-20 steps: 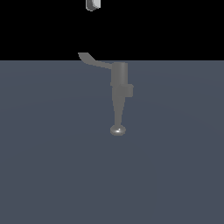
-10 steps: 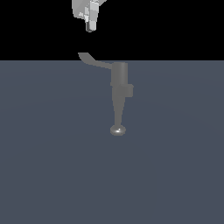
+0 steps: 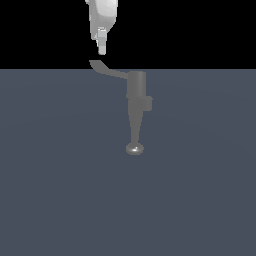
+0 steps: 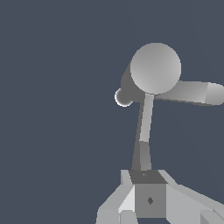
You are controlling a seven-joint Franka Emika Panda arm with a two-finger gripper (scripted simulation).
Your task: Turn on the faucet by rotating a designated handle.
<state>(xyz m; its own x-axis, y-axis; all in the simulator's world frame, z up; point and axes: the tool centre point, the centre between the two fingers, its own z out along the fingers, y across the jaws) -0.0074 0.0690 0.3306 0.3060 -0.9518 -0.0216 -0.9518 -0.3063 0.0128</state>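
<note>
The grey faucet point(image 3: 136, 89) stands upright on the dark floor. It has a small side block and a tapered spout that ends in a shiny tip point(image 3: 134, 148). The thin curved handle point(image 3: 106, 70) sticks out from the cylinder's top toward the exterior view's left. My gripper point(image 3: 101, 48) hangs just above the handle's paddle end, with a small gap, and looks shut and empty. In the wrist view the faucet's round top point(image 4: 155, 68) shows from above. The handle point(image 4: 143, 131) runs from it toward my gripper point(image 4: 148, 199).
A flat dark blue-grey floor point(image 3: 60, 190) spreads around the faucet. The background behind it is black. No other objects show.
My gripper has come down from the top edge of the exterior view to just above the handle's paddle end. The faucet and handle have not moved.
</note>
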